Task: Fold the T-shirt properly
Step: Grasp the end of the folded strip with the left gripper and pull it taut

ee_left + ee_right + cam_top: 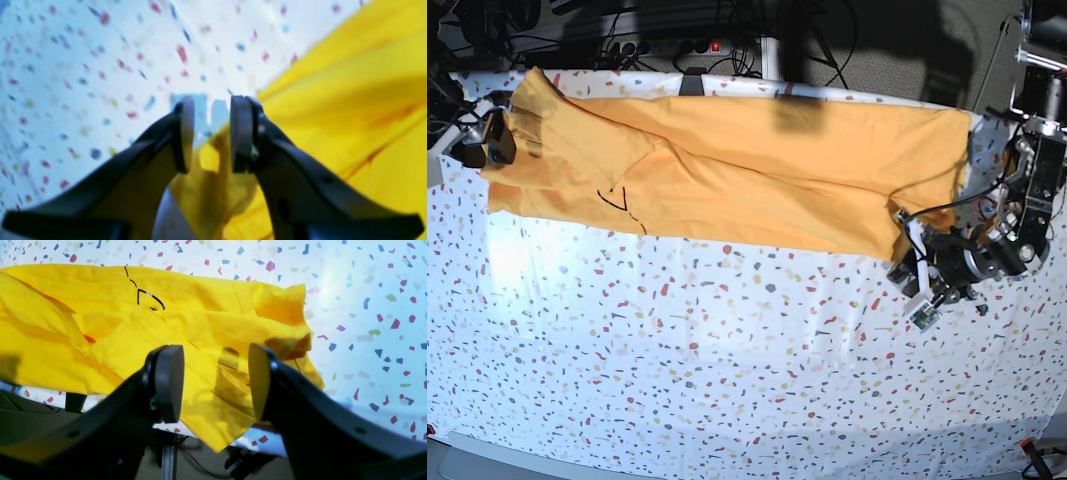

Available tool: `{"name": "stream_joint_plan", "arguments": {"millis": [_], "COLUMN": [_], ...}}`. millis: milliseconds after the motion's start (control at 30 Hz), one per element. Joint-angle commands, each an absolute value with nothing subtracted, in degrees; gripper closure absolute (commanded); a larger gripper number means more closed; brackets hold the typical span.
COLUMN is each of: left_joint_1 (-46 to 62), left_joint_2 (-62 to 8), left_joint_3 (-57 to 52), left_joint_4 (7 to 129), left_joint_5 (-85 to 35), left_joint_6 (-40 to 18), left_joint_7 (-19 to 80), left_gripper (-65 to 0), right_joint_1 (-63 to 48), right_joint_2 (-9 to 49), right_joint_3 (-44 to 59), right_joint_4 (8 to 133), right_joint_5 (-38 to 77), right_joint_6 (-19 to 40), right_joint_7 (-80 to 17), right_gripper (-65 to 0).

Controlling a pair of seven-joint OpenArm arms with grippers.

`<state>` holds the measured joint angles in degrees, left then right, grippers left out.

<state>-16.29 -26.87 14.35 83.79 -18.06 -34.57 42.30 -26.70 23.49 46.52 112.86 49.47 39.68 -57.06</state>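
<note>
The yellow T-shirt (757, 170) lies stretched in a long band along the table's far edge, with thin black marks (622, 200) near its left end. My left gripper (905, 268) stands at the shirt's right near corner. In the left wrist view its jaws (211, 133) are apart over a crumpled corner of the T-shirt (350, 100), with tablecloth showing through the gap. My right gripper (493, 145) is at the shirt's left end. Its jaws (217, 383) stand part open in front of a folded sleeve edge of the T-shirt (200, 320), which droops over the table edge.
The white speckled tablecloth (727, 350) covers the table in front of the shirt. Cables and a power strip (677, 45) lie on the floor behind the far edge. A metal stand (168, 453) shows below the table edge in the right wrist view.
</note>
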Motion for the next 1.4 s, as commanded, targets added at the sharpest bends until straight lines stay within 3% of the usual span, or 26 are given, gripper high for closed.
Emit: {"name": "stream_joint_plan", "arguments": {"millis": [0, 267, 433, 567, 633, 833, 1067, 1367], "left_joint_1": [-17.8, -18.3, -20.8, -24.7, -26.0, -26.7, -26.9, -26.8], "left_joint_2": [-27.7, -30.2, -30.2, -30.2, -30.2, -33.3, -35.1, -35.1], "left_joint_3": [14.0, 23.6, 24.3, 24.3, 24.3, 26.3, 28.7, 28.7], "left_joint_4": [84.7, 84.7, 84.7, 84.7, 84.7, 83.4, 77.2, 75.3], "left_joint_5": [-19.8, -16.4, -15.5, -19.1, -18.1, -23.2, -23.0, -28.4], "left_joint_6": [-34.6, -34.5, -25.8, -23.9, -24.8, -38.1, -38.4, -38.5], "left_joint_7": [41.5, 42.3, 38.2, 41.8, 44.5, 52.8, 52.5, 54.8], "left_gripper": [-17.9, -17.9, -17.9, -17.9, -17.9, -17.9, -23.4, -23.7], "right_joint_1": [-26.7, -26.7, -26.7, -26.7, -26.7, -26.7, -26.7, -26.7], "right_joint_2": [24.6, 24.6, 24.6, 24.6, 24.6, 24.6, 24.6, 24.6], "right_joint_3": [47.1, 47.1, 47.1, 47.1, 47.1, 47.1, 47.1, 47.1], "right_joint_4": [113.6, 113.6, 113.6, 113.6, 113.6, 113.6, 113.6, 113.6], "right_joint_5": [50.2, 50.2, 50.2, 50.2, 50.2, 50.2, 50.2, 50.2], "right_joint_6": [40.0, 40.0, 40.0, 40.0, 40.0, 40.0, 40.0, 40.0], "right_joint_7": [-55.9, -55.9, -56.0, -55.9, -55.9, -55.9, -56.0, -56.9], "right_gripper": [-31.2, -31.2, -31.2, -31.2, -31.2, -31.2, -31.2, -31.2]}}
